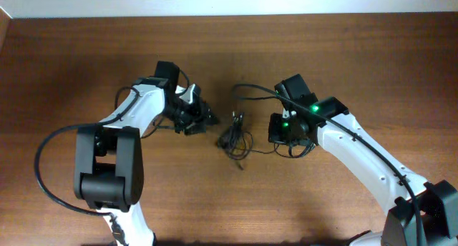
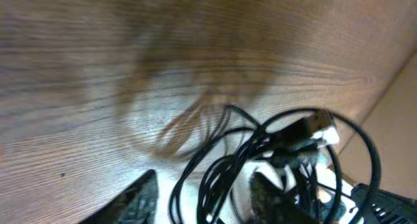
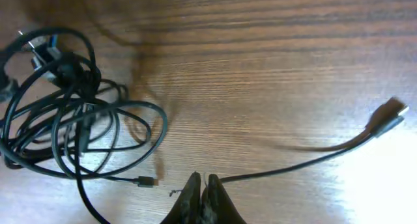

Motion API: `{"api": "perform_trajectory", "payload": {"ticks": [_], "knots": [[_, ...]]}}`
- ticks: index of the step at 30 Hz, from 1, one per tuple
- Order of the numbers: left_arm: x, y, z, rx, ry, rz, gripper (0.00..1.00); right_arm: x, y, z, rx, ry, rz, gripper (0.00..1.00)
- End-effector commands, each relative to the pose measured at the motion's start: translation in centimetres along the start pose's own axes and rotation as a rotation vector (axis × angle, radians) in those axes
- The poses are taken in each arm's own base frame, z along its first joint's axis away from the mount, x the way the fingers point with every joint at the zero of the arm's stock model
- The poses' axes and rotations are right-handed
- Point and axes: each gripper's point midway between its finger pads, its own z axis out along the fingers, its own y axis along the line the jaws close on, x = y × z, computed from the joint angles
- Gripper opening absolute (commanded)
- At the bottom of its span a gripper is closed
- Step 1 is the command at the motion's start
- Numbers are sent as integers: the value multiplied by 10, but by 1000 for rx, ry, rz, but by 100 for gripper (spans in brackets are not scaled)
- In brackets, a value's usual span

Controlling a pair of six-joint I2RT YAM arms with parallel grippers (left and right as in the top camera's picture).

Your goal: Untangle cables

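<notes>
Worktop (image 1: 358, 53) of brown wood carries both arms, which lean in from either side toward the cables (image 1: 235, 135), a small black tangle lying midway between them. The left gripper (image 1: 204, 119) stands spread beside the tangle, and both of its fingers (image 2: 140, 198) show, though blurred. The right gripper (image 3: 203, 191) is pressed together, pinching a loose cable (image 3: 293, 165) that ends in a silvery plug (image 3: 389, 113).

Right hand (image 3: 203, 188) pinches one cable (image 3: 306, 162) beside the tangle (image 3: 65, 113).

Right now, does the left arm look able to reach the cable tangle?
Probably yes. The left gripper sits just beside the tangle, with nothing standing between them; its wrist view shows the loops right at its fingers.
</notes>
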Motion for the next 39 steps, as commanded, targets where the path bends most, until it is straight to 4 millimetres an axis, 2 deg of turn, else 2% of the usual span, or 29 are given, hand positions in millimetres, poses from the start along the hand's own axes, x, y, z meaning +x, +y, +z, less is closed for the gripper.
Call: {"api": "perform_trajectory", "payload": {"ticks": [1,7,9,11,13,15,16,17,18,20,24,26,27,28,30,33,36,39], "knots": [[-7,3,-7,29,-12,-20,67,1,2,5,-1,15,51,4],[-16,-9,-17,35,-35,80,75,2,2,5,-1,16,50,4],[-20,-22,-29,37,-42,113,69,2,2,5,-1,16,50,4],[-16,-37,-35,31,-23,220,60,1,2,5,0,15,51,4],[-6,-47,-30,26,6,414,61,1,2,5,0,15,51,4],[5,-57,-20,24,36,608,65,2,2,5,0,16,50,4],[9,-59,-16,24,51,650,66,2,2,5,0,16,51,4],[15,-62,-13,25,67,696,62,2,2,5,0,16,50,4],[21,-64,-8,23,86,752,53,2,2,5,0,16,51,4],[28,-58,4,-70,118,800,47,2,2,5,0,16,50,4],[43,-68,18,-93,156,854,45,2,2,5,0,16,50,4],[41,-63,20,-146,155,860,29,2,2,5,0,16,50,4],[39,-60,20,-167,151,845,8,2,2,5,1,17,50,4],[38,-58,20,-183,147,837,0,2,1,5,2,18,51,4],[32,-50,18,-242,137,839,0,2,1,5,2,18,51,4],[11,-21,6,-462,65,689,0,-2,-6,5,40,-8,50,4],[7,-20,5,-477,53,707,0,-3,-8,5,53,-16,50,4],[6,-21,6,-474,53,734,0,-14,-30,2,176,-90,49,4]]}}
